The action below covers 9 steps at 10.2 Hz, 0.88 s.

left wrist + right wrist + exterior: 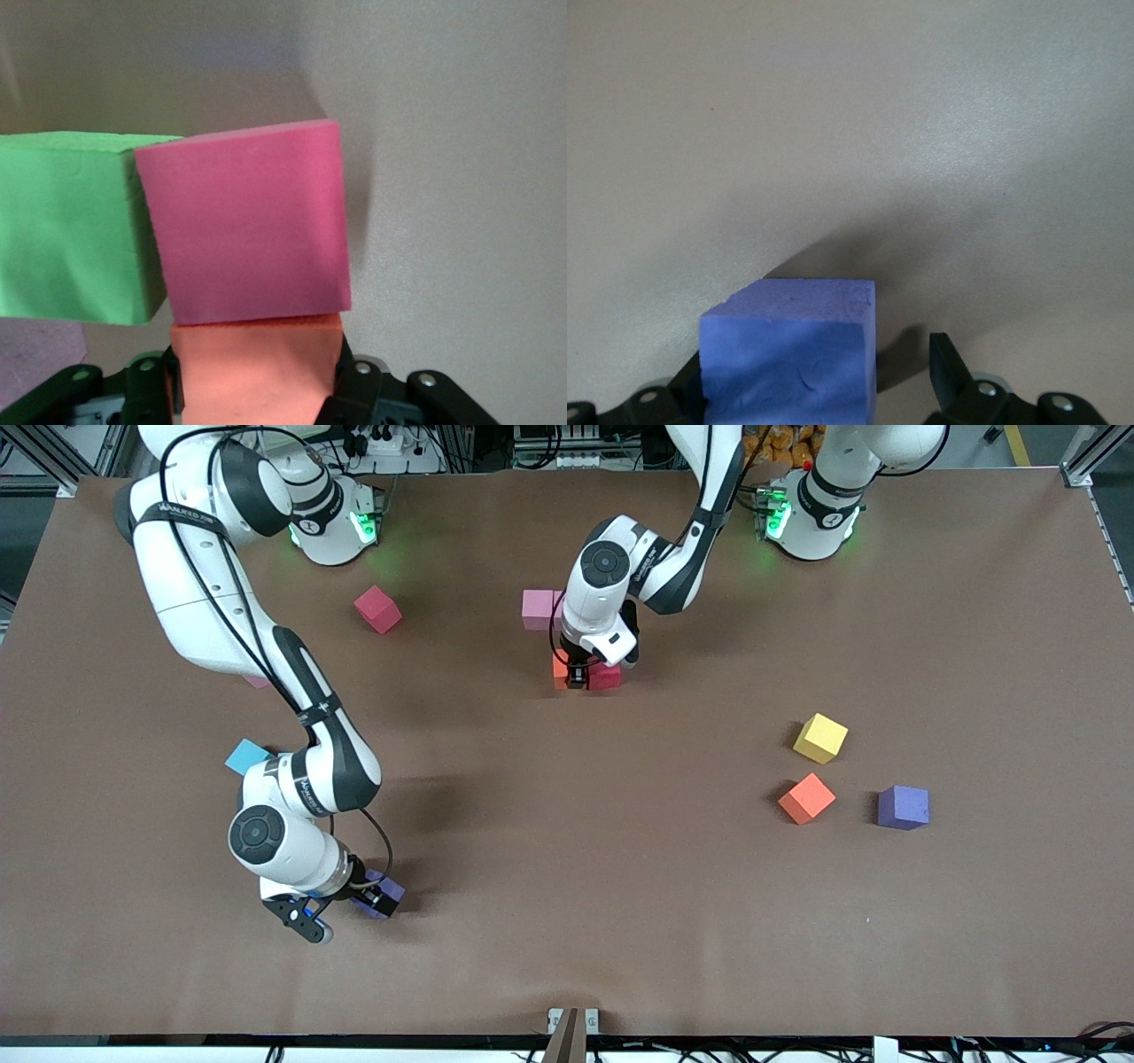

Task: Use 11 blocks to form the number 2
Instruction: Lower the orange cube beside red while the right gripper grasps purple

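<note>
Orange block (257,367) between left gripper (578,676) fingers, no container.

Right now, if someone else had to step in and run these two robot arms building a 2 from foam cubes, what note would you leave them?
Left gripper: shut on an orange foam cube, set against a red foam cube at mid-table; a green foam cube and a pink foam cube sit alongside.
Right gripper: open around a purple foam cube, nearest the front camera.
Loose: a red cube, a teal-blue cube, a yellow cube, an orange cube, a purple cube.
Done: a few cubes grouped. Left: most of the 2.
</note>
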Motion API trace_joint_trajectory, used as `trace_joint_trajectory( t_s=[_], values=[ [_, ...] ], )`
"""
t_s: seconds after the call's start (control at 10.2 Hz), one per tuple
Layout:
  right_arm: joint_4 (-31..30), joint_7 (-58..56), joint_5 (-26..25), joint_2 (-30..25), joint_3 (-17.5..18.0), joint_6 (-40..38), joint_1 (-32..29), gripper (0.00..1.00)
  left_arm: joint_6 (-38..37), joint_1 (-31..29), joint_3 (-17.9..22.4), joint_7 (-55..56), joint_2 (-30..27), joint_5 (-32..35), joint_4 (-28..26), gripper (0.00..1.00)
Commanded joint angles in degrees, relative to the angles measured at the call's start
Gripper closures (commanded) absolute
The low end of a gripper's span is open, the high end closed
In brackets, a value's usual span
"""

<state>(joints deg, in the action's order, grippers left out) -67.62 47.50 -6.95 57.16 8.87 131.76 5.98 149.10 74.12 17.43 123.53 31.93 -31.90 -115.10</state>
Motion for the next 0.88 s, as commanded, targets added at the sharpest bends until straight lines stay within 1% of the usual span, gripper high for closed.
trace_joint_trajectory(
  t_s=[0.0, 0.1, 0.2, 0.29, 0.39, 0.49, 0.69, 0.79],
  values=[
    [0.1, 1.1, -0.3, -0.6, -0.5, -1.2, -0.3, 0.0, 0.8, 0.6, 0.5, -1.4, 1.6, -1.0, 1.1, 0.0],
    [0.2, 1.2, -0.3, -0.6, -1.0, -1.2, -0.2, 0.0, 0.8, 0.6, 0.5, -1.4, 1.6, -1.1, 1.7, 0.0],
    [0.2, 1.2, -0.2, -0.6, -1.0, -1.2, -0.3, 0.05, 0.8, 0.6, 0.5, -1.4, 1.6, -1.1, 2.2, 0.0],
    [0.2, 1.3, -0.2, -0.6, -1.0, -1.0, -0.3, 0.27, 0.8, 0.6, 0.6, -1.4, 1.3, -1.1, 2.8, 0.0],
    [0.2, 3.1, -0.2, -0.4, -1.0, -0.7, -0.3, 0.71, 0.7, 0.8, 0.6, -1.3, 0.7, -1.1, 2.9, 0.0],
    [0.2, 5.6, -0.3, -0.3, -1.0, -0.6, 0.1, 1.0, 0.4, 0.8, 0.6, -1.2, -0.1, -1.1, 2.8, 0.0],
    [0.2, 5.5, -0.3, -0.4, -1.0, -0.9, 0.3, 1.0, 0.0, 0.8, 0.7, -1.3, -0.9, -1.0, 2.8, 0.0],
    [0.2, 5.4, -0.3, -0.6, -0.9, -1.2, 0.4, 1.0, -1.3, 0.8, 2.0, -1.3, -1.4, -1.0, 2.9, 0.0]
  ],
)
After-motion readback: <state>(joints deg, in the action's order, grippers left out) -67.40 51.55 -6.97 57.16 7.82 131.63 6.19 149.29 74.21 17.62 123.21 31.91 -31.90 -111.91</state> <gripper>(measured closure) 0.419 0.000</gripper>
